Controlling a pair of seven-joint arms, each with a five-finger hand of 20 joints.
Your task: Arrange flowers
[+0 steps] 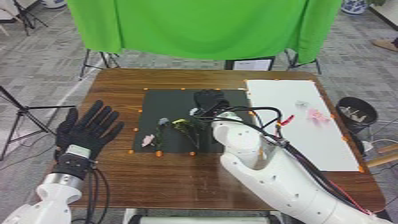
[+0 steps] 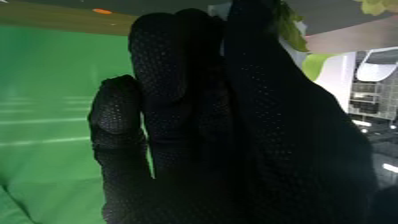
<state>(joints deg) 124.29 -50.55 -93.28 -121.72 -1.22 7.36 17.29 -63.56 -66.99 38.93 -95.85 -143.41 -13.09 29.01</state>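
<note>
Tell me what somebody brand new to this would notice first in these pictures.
Probably the bright green cloth hanging beyond the table's far edge. Next, the bulky white right arm reaching in from the bottom right, its black-gloved right hand at the far part of the dark mat. The left hand, fingers spread at the table's left side, also stands out against the small pink flower near the mat's near-left corner.

The table point(image 1: 178, 180) is brown, the mat point(image 1: 173, 101) black, the cloth point(image 1: 209, 30) green, the flowers point(image 1: 148, 139) pink, yellow and bluish.
</note>
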